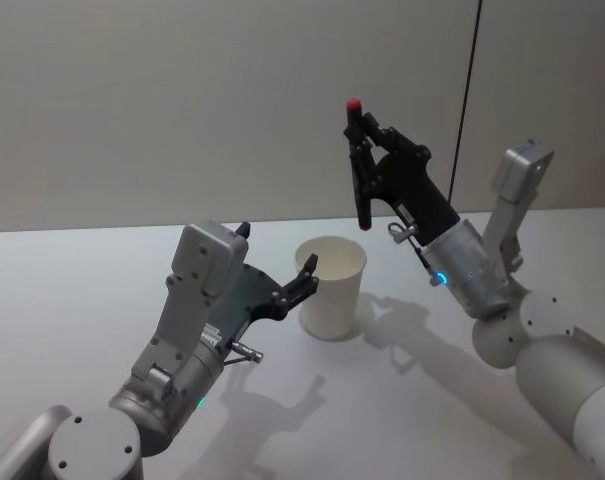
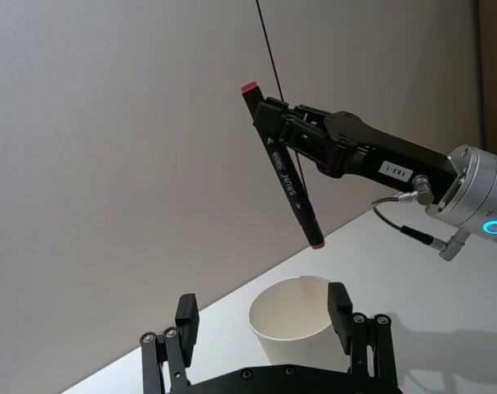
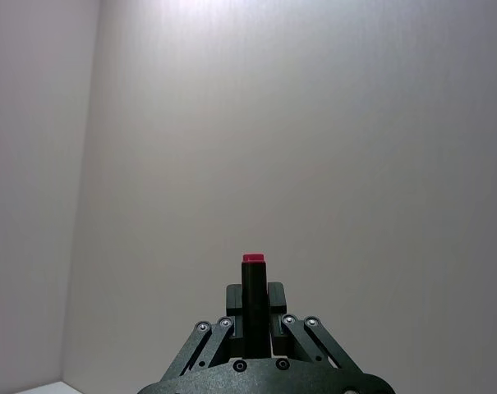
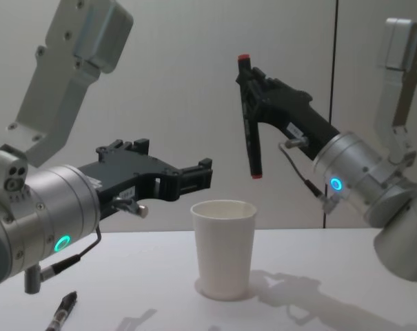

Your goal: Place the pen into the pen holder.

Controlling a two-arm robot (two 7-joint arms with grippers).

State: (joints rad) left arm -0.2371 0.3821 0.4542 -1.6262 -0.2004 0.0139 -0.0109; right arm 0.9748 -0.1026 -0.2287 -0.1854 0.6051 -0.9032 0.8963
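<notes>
1. The pen [image 4: 249,141] is held in the air by the right gripper [image 4: 253,83], whose fingers are clamped on the upper part of the barrel. It is not in the pen holder [image 4: 224,248].
2. The pen's long axis is close to vertical, with a slight tilt. One red end points up and the other points down toward the pen holder. The barrel is black with white lettering.
3. The pen holder stands upright on the counter [image 1: 102,270], mouth open upward.
4. In the chest view the pen's lower tip hangs clear above the rim, over the cup's right edge. How far forward or back the tip sits relative to the mouth is hard to judge; it seems to be near the far right part of the rim.
5. The left gripper [image 2: 263,295] is open, fingers spread wide, and sits just beside the pen holder on its left at about rim height. One fingertip [image 1: 308,267] is very close to the rim; I cannot tell whether it touches.
6. Hidden or cut off:
   - The right gripper's fingers cover part of the upper barrel.
   - In the right wrist view, the lower part of the pen is hidden behind the gripper.
   - In the left wrist view, the gripper body cuts off the pen holder's base.
7. A second pen [image 4: 62,310] lies on the counter at the near left. It is small, and its details are hard to make out.
</notes>
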